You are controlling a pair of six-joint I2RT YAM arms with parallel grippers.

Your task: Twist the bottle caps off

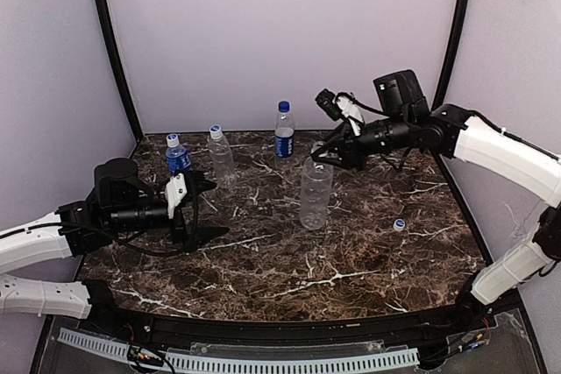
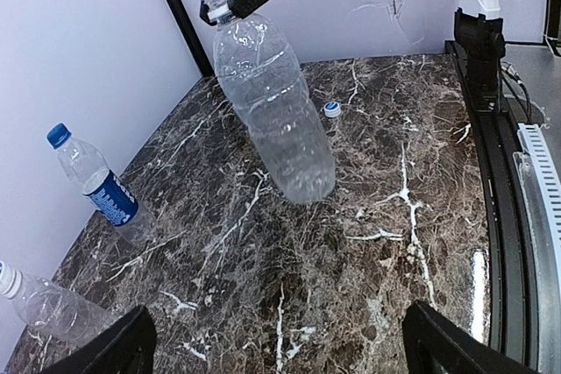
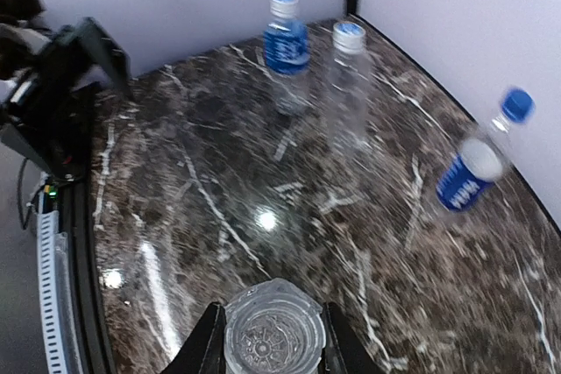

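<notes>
**Position of parts.** The open bottle (image 1: 316,192) is held in the air above the bench (image 1: 351,278), its neck between the right fingers (image 3: 203,352). It carries no label. The right wrist view looks straight down its uncapped mouth to the moulded base. The same bottle hangs ahead of the left fingers (image 2: 118,348), well apart from them and roughly centred on their gap.

The loose cap (image 1: 399,225) lies flat on the bench, below and to the right of the right fingers. It sits clear of the bottle.

Three capped bottles stand apart to the left of the right fingers. The dark-blue-capped bottle (image 1: 284,131) stands towards the back wall. The unlabelled capped bottle (image 1: 221,157) and the pale-capped labelled bottle (image 1: 178,156) stand just beyond the left fingers.

**Contents.** You cannot tell from these views whether any bottle holds liquid.

**Fingers.** The right fingers are clenched on the neck of the open bottle, one on each side. The left fingers are spread wide, released, touching nothing.
</notes>
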